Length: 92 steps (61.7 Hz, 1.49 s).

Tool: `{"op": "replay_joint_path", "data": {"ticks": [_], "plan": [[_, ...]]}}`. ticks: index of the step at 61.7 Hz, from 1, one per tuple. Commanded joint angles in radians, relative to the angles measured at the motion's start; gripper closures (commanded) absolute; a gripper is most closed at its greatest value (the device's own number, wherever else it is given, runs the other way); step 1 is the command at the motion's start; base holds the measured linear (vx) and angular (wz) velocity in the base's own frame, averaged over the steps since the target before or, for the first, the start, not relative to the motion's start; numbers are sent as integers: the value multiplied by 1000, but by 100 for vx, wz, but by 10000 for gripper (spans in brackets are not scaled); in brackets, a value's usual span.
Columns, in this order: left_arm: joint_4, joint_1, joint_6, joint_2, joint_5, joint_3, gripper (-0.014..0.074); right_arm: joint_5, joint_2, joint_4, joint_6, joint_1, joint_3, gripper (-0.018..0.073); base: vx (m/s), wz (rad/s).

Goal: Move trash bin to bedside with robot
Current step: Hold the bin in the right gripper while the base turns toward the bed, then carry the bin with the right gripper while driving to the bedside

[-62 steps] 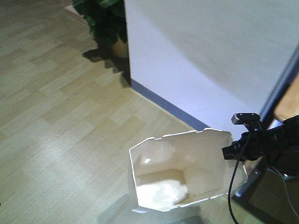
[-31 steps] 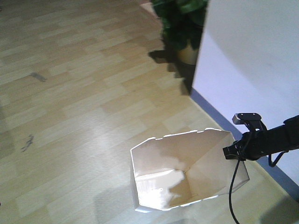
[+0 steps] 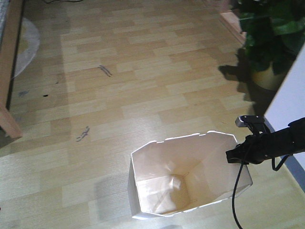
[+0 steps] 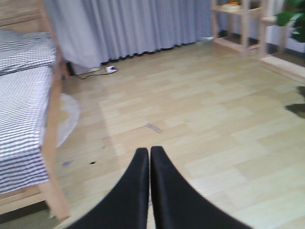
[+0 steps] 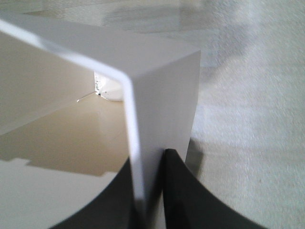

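- Your trash bin (image 3: 157, 164) hangs upright above the wooden floor (image 3: 143, 76), low in the front view, toward 5 o'clock of the frame. Its mouth faces up and its faceted walls taper down to a smaller base.
- The long axis of the rim runs roughly from 9 to 3 o'clock, with the 3 o'clock end a little higher in the frame.
- Your right gripper (image 3: 233, 156) is clenched on the rim at the bin's 3 o'clock corner. The right wrist view shows one finger inside and one outside the wall (image 5: 164, 95).
- Your left gripper (image 4: 149, 150) is closed on nothing, its fingers pressed together above the floor.
- The bed frame (image 3: 8, 71) lies at 10 o'clock from the bin, well apart from it. The left wrist view shows its checked bedding (image 4: 24, 109).
- A potted plant (image 3: 271, 33) sits at 1 o'clock.
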Motion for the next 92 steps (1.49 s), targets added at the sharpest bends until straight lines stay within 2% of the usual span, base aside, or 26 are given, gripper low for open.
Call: {"op": "replay_joint_path", "data": {"ticks": [1, 28, 92], "plan": [[-4, -6, -8, -9, -74, 28, 602, 177, -70, 62, 15, -4, -14, 566, 21, 47], [-4, -6, -8, -9, -74, 28, 602, 176, -70, 62, 15, -4, -14, 566, 26, 29], [-4, -6, -8, -9, -74, 28, 602, 176, -70, 62, 15, -4, -14, 566, 34, 9]]}}
